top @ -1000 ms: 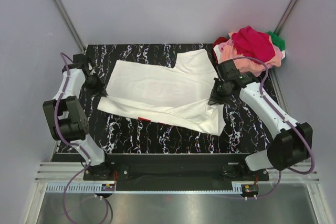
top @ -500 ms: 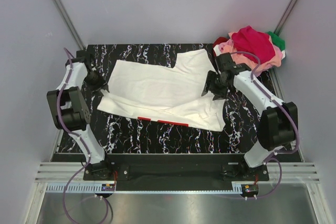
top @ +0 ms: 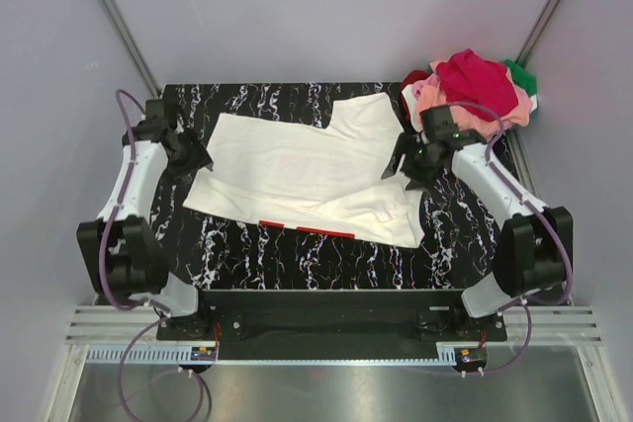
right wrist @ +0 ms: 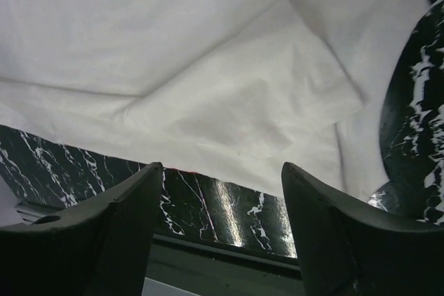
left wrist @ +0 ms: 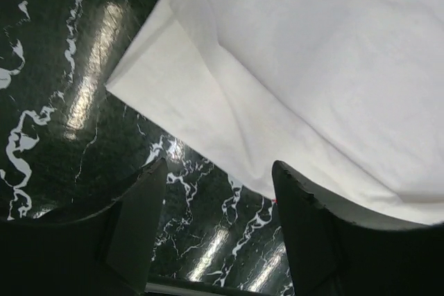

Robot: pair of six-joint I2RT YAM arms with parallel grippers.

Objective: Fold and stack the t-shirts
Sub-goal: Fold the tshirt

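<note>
Left fingers (top: pixel 194 157) are spread well apart and hold nothing, poised over the 9 o'clock edge of the white t-shirt (top: pixel 297 170); in the left wrist view the two dark fingers (left wrist: pixel 139 233) frame bare desk, with a folded corner of the white cloth lying just beyond their tips. Right fingers (top: pixel 402 167) are likewise wide apart and empty, hanging above the shirt's 3 o'clock side; in the right wrist view they (right wrist: pixel 333 233) bracket the shirt's hem and a strip of desk, and a sleeve (right wrist: pixel 263 95) lies folded flat over the shirt's body. Seen from above, the white t-shirt lies spread across the middle of the black, white-veined desk (top: pixel 297 264), running from 9 o'clock to 3 o'clock, with a thin red strip (top: pixel 307 230) showing along its 6 o'clock edge. A loose heap of other t-shirts (top: pixel 475 91), pink, magenta, dark red and green, sits at the desk's 2 o'clock corner, close behind the right arm and apart from the white one
</note>
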